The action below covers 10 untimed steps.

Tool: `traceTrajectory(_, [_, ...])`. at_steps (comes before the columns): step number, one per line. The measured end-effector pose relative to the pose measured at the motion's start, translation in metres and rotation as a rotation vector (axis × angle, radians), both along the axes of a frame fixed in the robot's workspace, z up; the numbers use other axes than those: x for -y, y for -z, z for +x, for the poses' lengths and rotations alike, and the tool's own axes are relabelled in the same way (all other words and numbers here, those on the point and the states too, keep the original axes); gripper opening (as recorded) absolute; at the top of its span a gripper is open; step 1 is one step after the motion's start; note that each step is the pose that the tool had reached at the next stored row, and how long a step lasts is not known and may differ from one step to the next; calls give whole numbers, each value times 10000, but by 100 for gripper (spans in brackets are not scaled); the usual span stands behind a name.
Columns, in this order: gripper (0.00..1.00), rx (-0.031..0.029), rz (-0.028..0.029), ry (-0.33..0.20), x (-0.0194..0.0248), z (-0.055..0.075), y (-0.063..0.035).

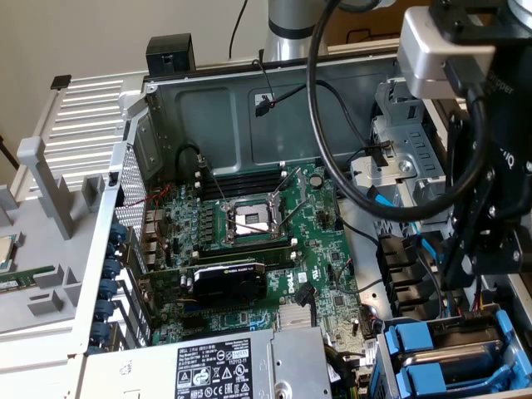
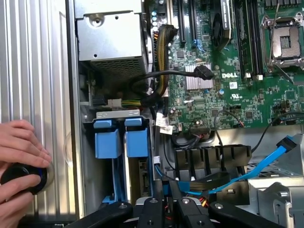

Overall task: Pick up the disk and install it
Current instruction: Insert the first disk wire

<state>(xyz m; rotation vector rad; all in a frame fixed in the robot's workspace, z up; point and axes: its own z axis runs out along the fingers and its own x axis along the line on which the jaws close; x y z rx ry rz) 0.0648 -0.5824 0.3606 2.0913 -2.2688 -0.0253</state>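
Item: gripper [image 2: 166, 209], fingers nearly pressed together on nothing visible, above blue-railed disk [image 2: 136, 142] bay; hazard: snagging the blue cable [image 2: 266, 164] beside it.

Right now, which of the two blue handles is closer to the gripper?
The blue handle on the green motherboard's side; the other handle sits by the ribbed silver panel.

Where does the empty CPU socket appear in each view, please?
Exterior view: the CPU socket sits mid-motherboard, just above the black graphics card in the picture.
Wrist view: the CPU socket lies across the green board from the blue drive carriers.
Shared landmark: the white DELL lettering on the board.
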Motion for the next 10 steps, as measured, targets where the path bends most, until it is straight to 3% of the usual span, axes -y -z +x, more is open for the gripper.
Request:
traceTrajectory(5, [16, 87, -267, 1, -41, -37, -1])
traceTrajectory(7, [16, 160, -388, 0, -56, -45, -9])
traceTrajectory(10, [16, 295, -513, 3, -70, -63, -31])
